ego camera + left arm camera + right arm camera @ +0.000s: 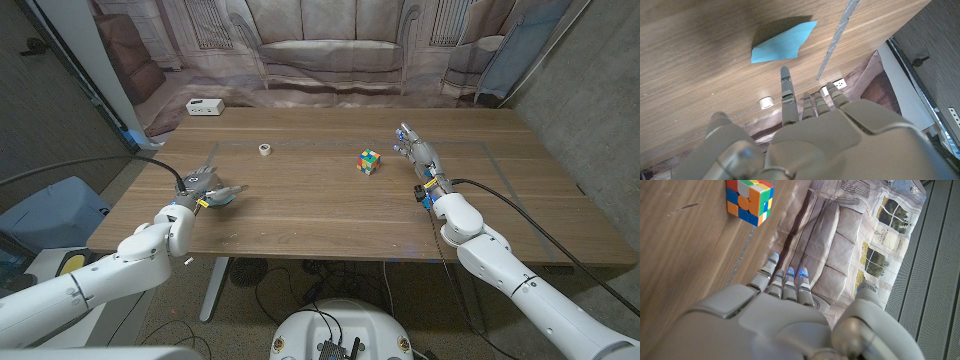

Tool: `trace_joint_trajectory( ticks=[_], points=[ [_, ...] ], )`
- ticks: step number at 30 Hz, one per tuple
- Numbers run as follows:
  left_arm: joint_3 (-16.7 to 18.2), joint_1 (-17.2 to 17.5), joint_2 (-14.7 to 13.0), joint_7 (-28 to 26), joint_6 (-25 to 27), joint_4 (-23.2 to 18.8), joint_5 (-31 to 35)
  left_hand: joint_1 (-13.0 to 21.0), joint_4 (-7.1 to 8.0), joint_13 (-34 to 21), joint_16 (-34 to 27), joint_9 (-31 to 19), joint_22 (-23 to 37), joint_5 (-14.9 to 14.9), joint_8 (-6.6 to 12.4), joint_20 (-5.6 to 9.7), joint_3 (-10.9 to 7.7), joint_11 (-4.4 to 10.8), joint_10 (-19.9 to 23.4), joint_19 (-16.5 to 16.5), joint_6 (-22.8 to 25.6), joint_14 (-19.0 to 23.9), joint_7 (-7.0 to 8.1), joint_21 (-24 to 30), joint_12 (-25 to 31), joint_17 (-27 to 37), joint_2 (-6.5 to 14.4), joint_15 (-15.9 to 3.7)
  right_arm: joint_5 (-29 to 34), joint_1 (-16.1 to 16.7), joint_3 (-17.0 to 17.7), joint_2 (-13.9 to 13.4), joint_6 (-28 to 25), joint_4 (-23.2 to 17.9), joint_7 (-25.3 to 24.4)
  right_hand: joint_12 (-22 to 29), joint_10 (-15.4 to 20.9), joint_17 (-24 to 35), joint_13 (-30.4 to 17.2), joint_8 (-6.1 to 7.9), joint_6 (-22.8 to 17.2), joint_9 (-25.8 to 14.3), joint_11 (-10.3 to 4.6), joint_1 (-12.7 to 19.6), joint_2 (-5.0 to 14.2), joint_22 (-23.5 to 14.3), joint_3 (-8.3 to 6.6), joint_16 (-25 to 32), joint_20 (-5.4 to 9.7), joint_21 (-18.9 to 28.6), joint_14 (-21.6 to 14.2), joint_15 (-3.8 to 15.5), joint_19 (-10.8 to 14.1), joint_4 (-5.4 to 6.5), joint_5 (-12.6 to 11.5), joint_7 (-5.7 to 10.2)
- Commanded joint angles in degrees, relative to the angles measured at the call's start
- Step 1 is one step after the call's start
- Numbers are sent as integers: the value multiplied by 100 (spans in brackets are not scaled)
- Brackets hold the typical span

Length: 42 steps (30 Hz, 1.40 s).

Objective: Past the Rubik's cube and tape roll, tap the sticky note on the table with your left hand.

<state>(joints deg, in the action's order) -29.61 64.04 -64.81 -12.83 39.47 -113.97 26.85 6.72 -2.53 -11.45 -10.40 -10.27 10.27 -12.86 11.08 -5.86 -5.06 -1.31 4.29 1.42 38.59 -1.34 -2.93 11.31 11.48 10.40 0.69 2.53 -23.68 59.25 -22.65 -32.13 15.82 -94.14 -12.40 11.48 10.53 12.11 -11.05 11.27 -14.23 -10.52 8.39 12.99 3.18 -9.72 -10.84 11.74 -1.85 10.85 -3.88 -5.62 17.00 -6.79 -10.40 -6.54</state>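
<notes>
The left hand [205, 187] hovers over the bench's [330, 215] left part, fingers spread and holding nothing, and its wrist view shows the blue sticky note [783, 41] bent up off the wood just ahead of the longest fingertip. The tape roll [264, 150] sits farther back, the Rubik's cube [371, 161] near the middle. Beside the cube the right hand [416, 148] stands with straight fingers, empty.

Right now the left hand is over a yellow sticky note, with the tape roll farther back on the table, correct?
Not quite: the sticky note is blue, not yellow, as the left wrist view shows. The left hand is over it, and the tape roll sits farther back.
</notes>
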Motion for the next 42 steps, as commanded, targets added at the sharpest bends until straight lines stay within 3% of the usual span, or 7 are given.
trace_joint_trajectory(
  ticks=[1,16,31,42],
  points=[
    [-156,-108,22,92,3,21,65,-7,4,-17,-36,-10,18,-11,23,-25,18,11,45,18,53,13,15,6,53,13,18,-17,-17,-15,6,33,87,81,19,18,64,23,-21,8,-41,-32,0,-10,50,-19,14,35,-25,26,-43,-14,8,-6,-19,-17],
    [-166,-107,64,105,12,11,-24,7,-1,-14,-61,-8,18,-13,57,-25,15,32,126,60,193,91,15,24,94,10,50,-46,-44,-35,-2,57,160,175,74,16,64,22,-21,9,-47,-32,0,-11,53,-19,17,33,-30,28,-42,-10,9,-8,-19,-15],
    [-362,-315,167,253,-4,71,167,35,-14,-12,-75,-7,18,-18,58,-56,3,74,180,84,248,157,44,31,118,7,83,-63,-115,51,62,29,139,138,31,14,62,22,-22,6,-48,-33,-1,-13,55,-19,20,34,-32,29,-47,-9,10,-10,-19,-19],
    [-310,-156,161,174,31,-3,82,54,-23,-12,-73,-7,18,-19,47,-65,-5,87,194,93,254,175,45,33,124,6,101,-67,-129,38,63,33,188,155,74,15,68,21,-22,4,-46,-33,0,-12,54,-19,23,30,-33,29,-41,-18,9,-13,-19,-23]
  ],
)
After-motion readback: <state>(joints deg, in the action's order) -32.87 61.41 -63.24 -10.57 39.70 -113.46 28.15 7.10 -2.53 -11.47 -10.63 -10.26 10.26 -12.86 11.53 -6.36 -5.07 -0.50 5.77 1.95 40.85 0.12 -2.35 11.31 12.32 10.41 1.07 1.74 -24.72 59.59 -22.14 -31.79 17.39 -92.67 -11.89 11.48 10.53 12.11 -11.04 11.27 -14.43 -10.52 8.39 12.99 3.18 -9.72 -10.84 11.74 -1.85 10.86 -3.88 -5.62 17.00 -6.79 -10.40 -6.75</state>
